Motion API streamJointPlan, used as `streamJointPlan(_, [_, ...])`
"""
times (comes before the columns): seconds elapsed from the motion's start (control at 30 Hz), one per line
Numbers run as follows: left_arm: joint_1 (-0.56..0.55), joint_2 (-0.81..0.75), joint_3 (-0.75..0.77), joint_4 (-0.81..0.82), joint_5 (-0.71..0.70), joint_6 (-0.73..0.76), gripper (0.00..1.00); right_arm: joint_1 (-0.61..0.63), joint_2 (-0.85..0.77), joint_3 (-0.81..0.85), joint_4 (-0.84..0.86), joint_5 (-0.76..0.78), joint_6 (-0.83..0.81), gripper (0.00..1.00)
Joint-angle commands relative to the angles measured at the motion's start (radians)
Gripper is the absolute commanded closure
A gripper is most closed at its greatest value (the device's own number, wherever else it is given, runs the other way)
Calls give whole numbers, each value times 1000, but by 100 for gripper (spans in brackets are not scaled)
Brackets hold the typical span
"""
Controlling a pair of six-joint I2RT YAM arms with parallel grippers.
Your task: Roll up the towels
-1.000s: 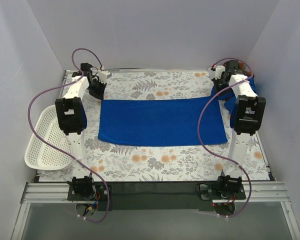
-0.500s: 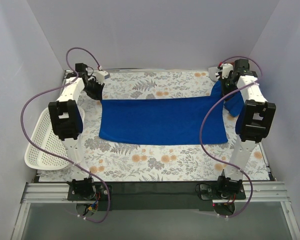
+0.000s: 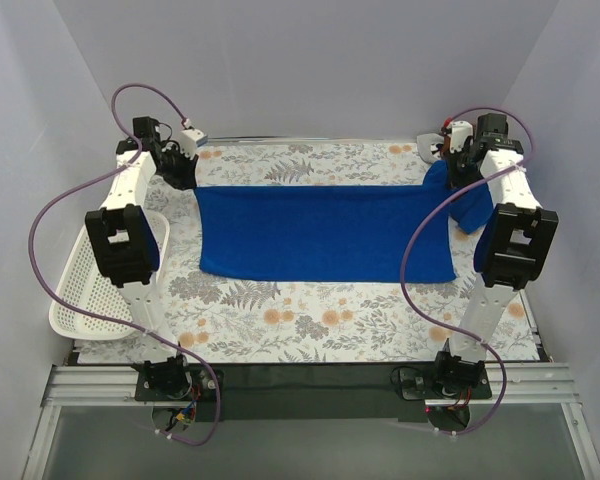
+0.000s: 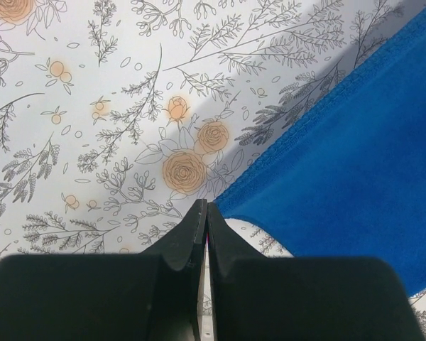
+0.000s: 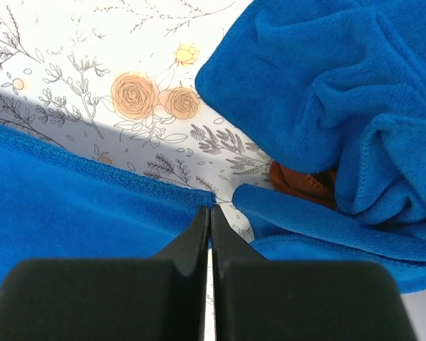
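Left claw (image 4: 204, 207), right claw (image 5: 208, 211): both clamped.

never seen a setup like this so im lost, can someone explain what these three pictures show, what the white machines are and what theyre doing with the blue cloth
The white machines are two robot arms bolted to the near edge of a table: the left arm and the right arm. The wide picture comes from a fixed camera above and behind them. The two close-ups come from a small camera on each wrist. The black shapes at the bottom of those are that arm's own jaws.

Over the flower-patterned table a blue towel is stretched out, its far edge held up off the table. Each arm's jaws are shut on one far corner of it. A white basket sits at the left. At the far right is a heap of more blue cloth, with something orange-brown showing among it that I cannot identify.
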Motion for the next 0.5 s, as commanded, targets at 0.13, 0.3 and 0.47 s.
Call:
streamJointPlan(0.13, [9,29,135,12,11,-15,100,-22,50,135,14,0,1,99])
streamJointPlan(0.3, [7,34,134,56,13,-25,100,-22,61,156,18,-7,17,99])
streamJointPlan(0.47, [7,-12,91,82,21,-16,100,-22,34,124,21,-18,6,99])
